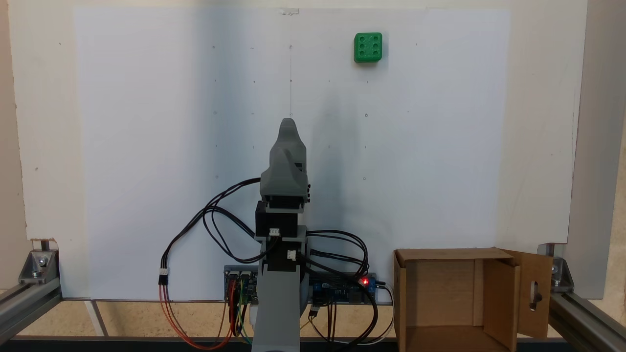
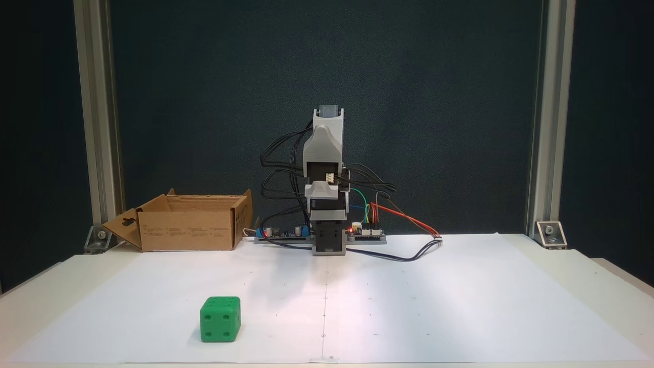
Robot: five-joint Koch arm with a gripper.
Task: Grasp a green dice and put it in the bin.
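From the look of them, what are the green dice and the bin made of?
The green dice: probably plastic, with a matte, evenly bright green surface, rounded edges and round sunken pips.
The bin: brown corrugated cardboard, dull and unpainted; its thin folded flaps, one with a slot cut-out, and the faint print on its front suggest a shipping box.

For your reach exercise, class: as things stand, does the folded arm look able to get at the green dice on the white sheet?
Probably yes. The green dice sits alone on the bare white sheet, nothing between it and the arm; the bin stands off beside the base. Whether the arm stretches that far is uncertain.

Green dice (image 1: 368,47) well apart from bin (image 1: 440,298)
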